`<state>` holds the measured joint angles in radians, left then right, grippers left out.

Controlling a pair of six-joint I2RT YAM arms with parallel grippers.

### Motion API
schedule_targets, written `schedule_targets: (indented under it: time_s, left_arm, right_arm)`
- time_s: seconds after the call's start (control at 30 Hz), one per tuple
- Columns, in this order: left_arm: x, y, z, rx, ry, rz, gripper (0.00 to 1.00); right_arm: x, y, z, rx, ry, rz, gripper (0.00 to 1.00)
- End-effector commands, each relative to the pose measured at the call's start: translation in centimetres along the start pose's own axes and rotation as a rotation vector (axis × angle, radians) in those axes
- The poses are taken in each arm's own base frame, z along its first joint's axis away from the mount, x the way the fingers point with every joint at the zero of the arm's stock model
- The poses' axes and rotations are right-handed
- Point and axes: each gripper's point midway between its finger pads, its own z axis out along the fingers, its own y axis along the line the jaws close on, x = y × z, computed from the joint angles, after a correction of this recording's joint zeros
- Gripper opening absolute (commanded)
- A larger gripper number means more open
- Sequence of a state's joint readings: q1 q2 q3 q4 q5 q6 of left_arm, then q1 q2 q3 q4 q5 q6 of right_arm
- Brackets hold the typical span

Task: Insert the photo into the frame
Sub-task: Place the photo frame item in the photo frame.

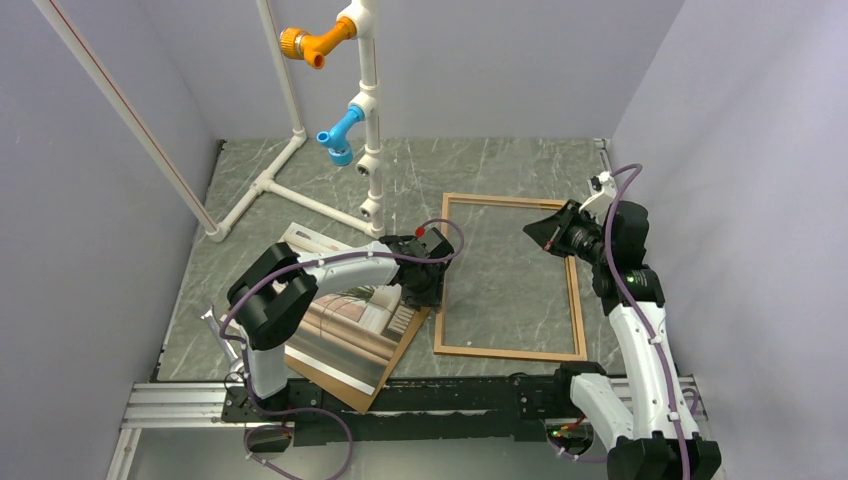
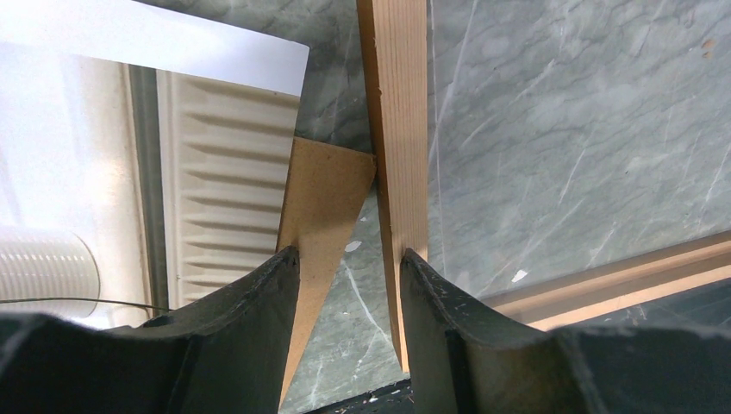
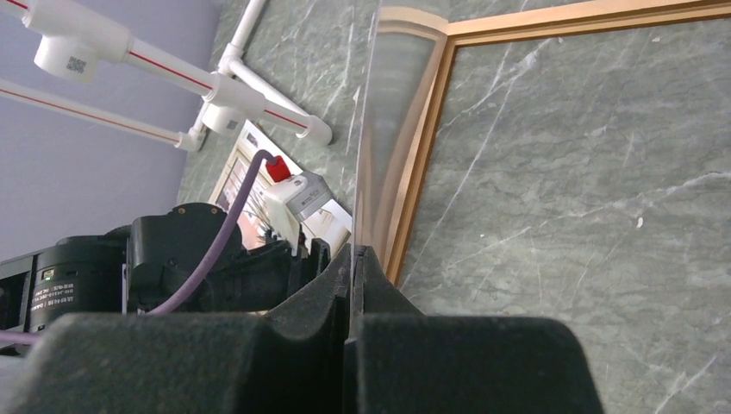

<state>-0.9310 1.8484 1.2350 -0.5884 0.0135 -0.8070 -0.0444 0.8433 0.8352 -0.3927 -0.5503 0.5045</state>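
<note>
The frame (image 1: 578, 300) lies flat on the marble table, right of centre. Its clear glass pane (image 3: 392, 112) stands tilted up on edge, with my right gripper (image 3: 353, 254) shut on its thin rim; in the top view this gripper (image 1: 537, 235) hovers over the frame's far right part. The photo (image 1: 345, 335) lies face up on a brown hardboard sheet (image 1: 400, 345) left of the frame. My left gripper (image 2: 349, 259) is about half open. It is low over the gap between the hardboard corner (image 2: 319, 198) and the frame's left rail (image 2: 398, 129), seen from above (image 1: 426, 290).
A white pipe stand (image 1: 368, 120) with orange (image 1: 310, 42) and blue (image 1: 340, 135) fittings rises at the back left, its feet on the table near the photo. Grey walls close in the sides and back. A metal rail (image 1: 170, 405) runs along the near edge.
</note>
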Motion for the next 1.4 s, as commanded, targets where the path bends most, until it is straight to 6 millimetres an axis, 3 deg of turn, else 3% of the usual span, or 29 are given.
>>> schedule_targets:
  time_s: [0.0,0.5,1.37]
  left_arm:
    - [0.8,0.4,1.5,-0.036,0.027,0.011,0.51]
    - [0.7,0.4,1.4,-0.039,0.03,0.016,0.51]
    - [0.8,0.7,1.7,-0.052,0.027,0.017,0.51]
  right_arm:
    - [-1.8,0.8,-0.1,-0.022,-0.067,-0.055,0.0]
    - [-0.8,-2.0,0.4,0.09,-0.07,0.016,0.0]
    - [0.1,-0.7,-0.5,0.054,-0.052,0.139,0.0]
